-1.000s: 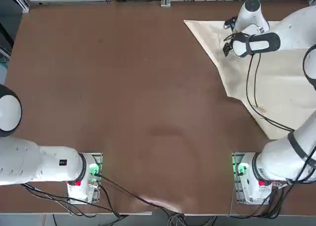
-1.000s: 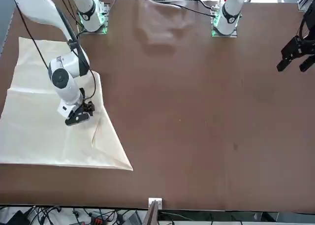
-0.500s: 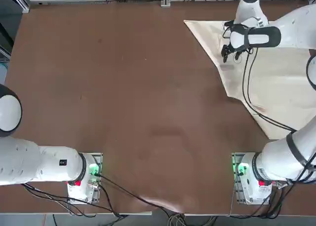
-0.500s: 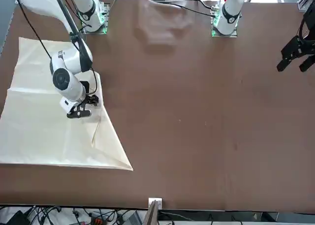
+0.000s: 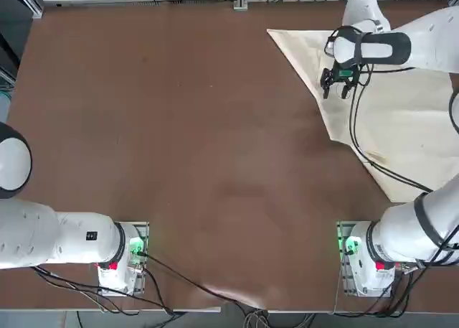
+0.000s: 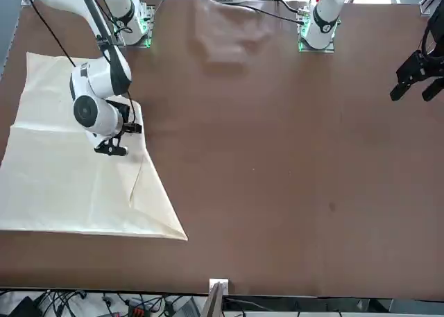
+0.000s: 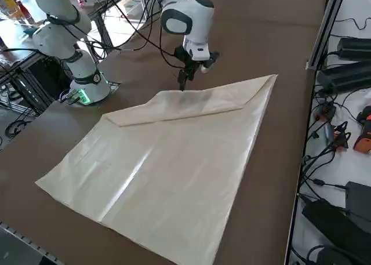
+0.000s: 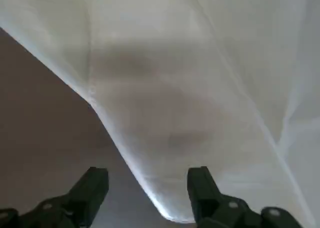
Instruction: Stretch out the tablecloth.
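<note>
- Right claw point(image 5: 336, 94), released, fingers spread wide, nothing between them; upper right of top view, above the cloth near its slanted left edge.
- Cloth point(image 7: 174, 166), cream, thin; upper right of top view, left side of front view, center and lower part of right side view.
- Cloth lies on the brown tabletop point(image 6: 277, 178), one side folded over on itself; fold shows along the upper edge in right side view.
- Creases run across the cloth, a shiny one left of center in right side view.
- Right arm point(image 6: 94, 102), white and black, reaches in from upper left of front view, over part of the cloth.
- Black cables point(image 5: 353, 127) hang from the arm, crossing over the cloth in top view.
- Claw does not touch cloth.
</note>
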Robot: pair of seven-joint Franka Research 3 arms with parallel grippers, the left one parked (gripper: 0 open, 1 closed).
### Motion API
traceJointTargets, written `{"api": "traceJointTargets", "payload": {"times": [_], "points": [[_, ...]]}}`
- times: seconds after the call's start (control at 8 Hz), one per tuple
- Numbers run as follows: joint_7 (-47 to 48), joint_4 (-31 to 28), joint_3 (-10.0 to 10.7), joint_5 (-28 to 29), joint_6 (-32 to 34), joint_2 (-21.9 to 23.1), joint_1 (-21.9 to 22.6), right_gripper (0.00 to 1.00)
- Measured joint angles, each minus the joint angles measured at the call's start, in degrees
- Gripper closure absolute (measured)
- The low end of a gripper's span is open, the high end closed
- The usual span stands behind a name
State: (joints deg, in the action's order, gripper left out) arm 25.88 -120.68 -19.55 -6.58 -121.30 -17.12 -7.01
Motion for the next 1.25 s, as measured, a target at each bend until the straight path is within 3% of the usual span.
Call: {"api": "traceJointTargets", "payload": {"times": [0.25,0.75,1.0,1.25], "points": [[3.7,0.4,0.0,3.7,-0.1,0.0,0.1,0.04],[6.4,5.1,0.0,4.2,0.0,-2.0,0.2,0.04],[8.9,9.2,0.0,4.2,0.1,-6.0,0.6,0.04],[11.2,12.4,0.8,-0.4,0.0,-11.0,1.4,0.04]]}}
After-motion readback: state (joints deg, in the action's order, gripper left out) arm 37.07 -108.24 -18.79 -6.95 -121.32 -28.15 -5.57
